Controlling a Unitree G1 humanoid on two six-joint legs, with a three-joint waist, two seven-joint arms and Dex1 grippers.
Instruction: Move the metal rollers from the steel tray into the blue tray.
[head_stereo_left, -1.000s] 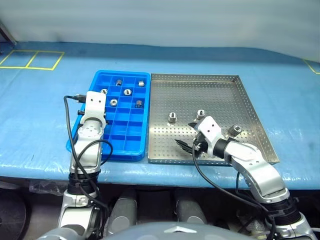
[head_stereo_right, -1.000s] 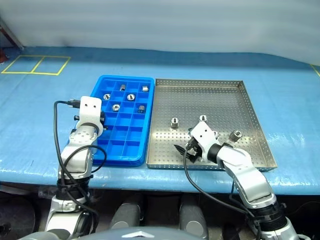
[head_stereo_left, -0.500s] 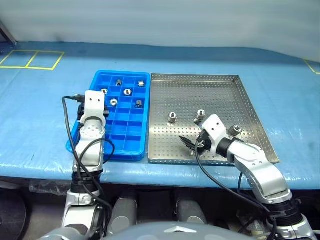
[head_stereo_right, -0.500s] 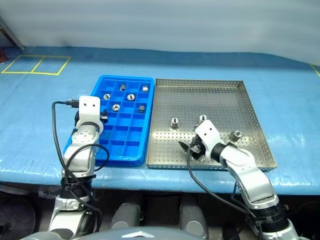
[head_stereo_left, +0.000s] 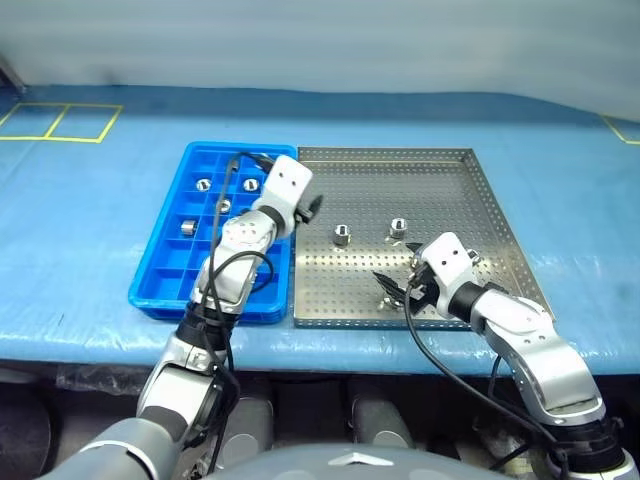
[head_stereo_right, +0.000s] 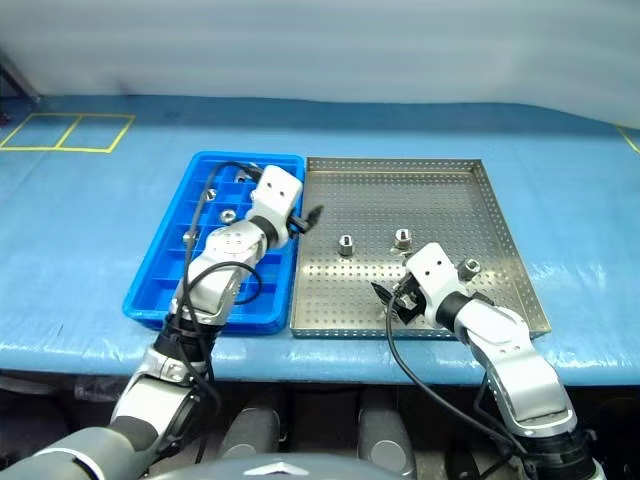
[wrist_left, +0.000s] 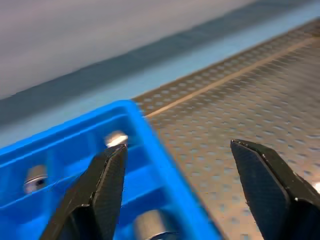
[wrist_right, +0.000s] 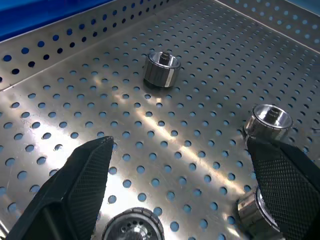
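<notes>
The steel tray (head_stereo_left: 440, 185) lies right of the blue tray (head_stereo_left: 160, 285), edge to edge. Loose metal rollers stand on the steel one: two mid-tray (head_stereo_left: 342, 235) (head_stereo_left: 398, 228) and one (head_stereo_left: 470, 258) beside my right wrist. The right wrist view shows rollers (wrist_right: 161, 67) (wrist_right: 270, 120) ahead of the fingers and more close under them. My right gripper (head_stereo_left: 392, 287) hovers open and empty over the steel tray's near part. Several rollers (head_stereo_left: 186, 226) (head_stereo_left: 224, 206) sit in blue compartments. My left gripper (head_stereo_left: 312, 206) is open and empty above the seam between the trays, as the left wrist view (wrist_left: 179, 147) shows.
Both trays rest on a table under a blue sheet (head_stereo_left: 80, 240), whose front edge runs just below them. Yellow tape squares (head_stereo_left: 55, 120) mark the far left. My left forearm crosses above the blue tray's right columns and hides some compartments.
My left arm swung right from the blue tray's left side to the seam between the trays, and its gripper opened. A roller lies where it had been. My right gripper drifted slightly right.
</notes>
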